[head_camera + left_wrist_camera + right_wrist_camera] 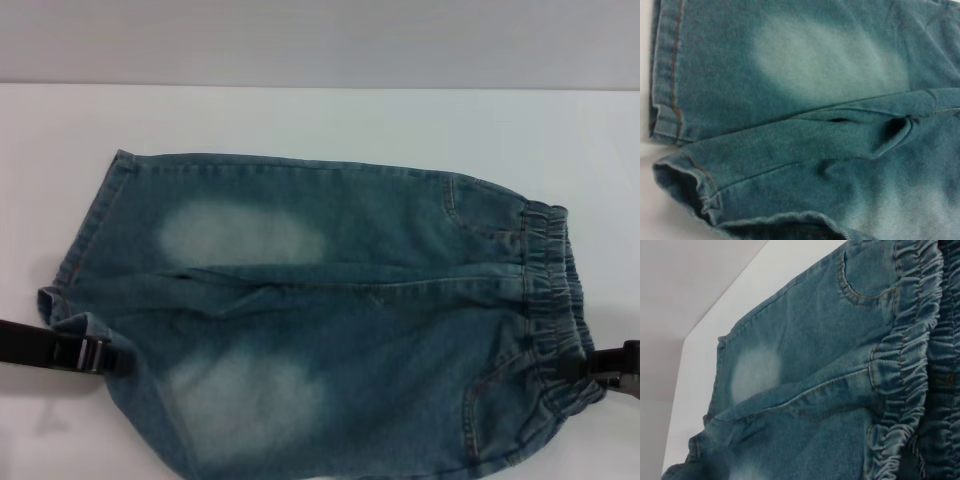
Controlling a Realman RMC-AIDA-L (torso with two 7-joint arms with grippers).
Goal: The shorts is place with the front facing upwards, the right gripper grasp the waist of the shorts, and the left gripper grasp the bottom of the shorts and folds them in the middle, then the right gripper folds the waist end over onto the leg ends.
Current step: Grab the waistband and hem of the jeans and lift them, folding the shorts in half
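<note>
With the left tool (100, 356) pinching the near hem (70, 310) and the right tool (590, 365) pinching the waist (552, 300), both should lift together, keeping the shorts (330, 320) taut.

Head overhead; wrists close, sharing shorts (320, 310).

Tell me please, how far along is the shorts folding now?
Done: the shorts lie front up. In hand: the left gripper is at the near leg hem, the right gripper at the waist. Left: both folds; the near half is not folded over yet.
</note>
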